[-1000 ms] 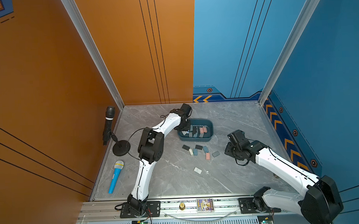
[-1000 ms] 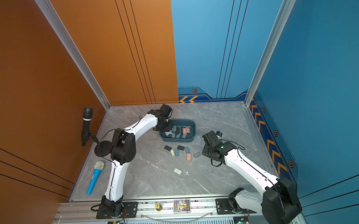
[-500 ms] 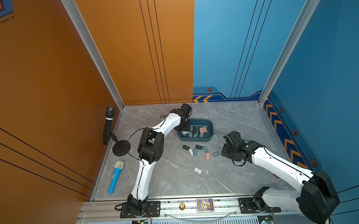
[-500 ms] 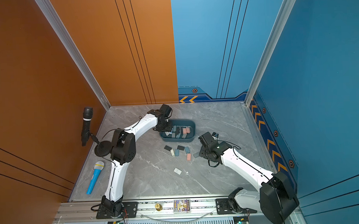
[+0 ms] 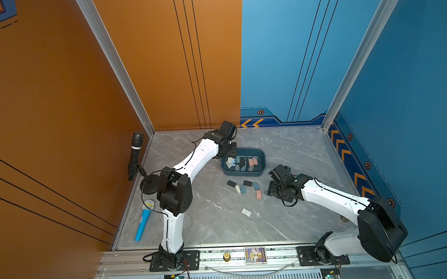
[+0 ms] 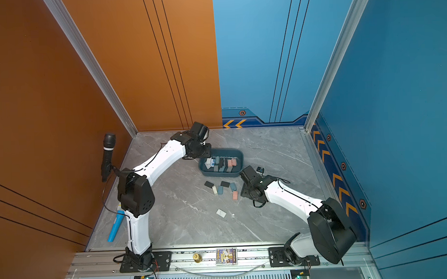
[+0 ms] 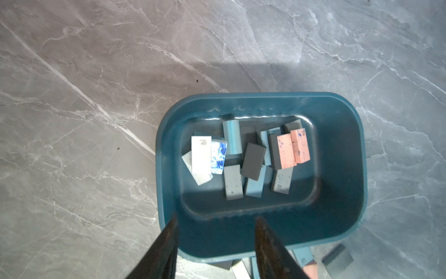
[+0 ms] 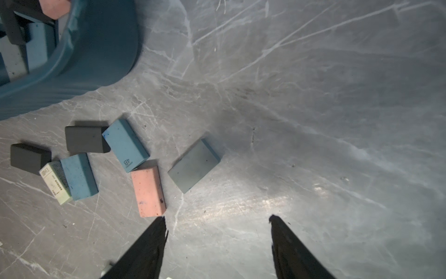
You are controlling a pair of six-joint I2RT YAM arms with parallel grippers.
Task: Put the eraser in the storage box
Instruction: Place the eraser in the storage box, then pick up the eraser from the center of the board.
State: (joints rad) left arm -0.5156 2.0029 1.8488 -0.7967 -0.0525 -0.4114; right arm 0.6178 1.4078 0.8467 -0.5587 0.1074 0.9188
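Lone white eraser: flat on the grey table, well apart from the storage box, on its near side.
Right gripper: jaws wide apart and empty, low over bare table near the box's near corner, just beside a pink eraser.
Loose erasers: seven, black, blue, pink, grey and white, scattered just in front of the box.
Storage box: teal tub on the table, holding a heap of erasers.
Left gripper: jaws partly apart, empty, over the box's far corner.
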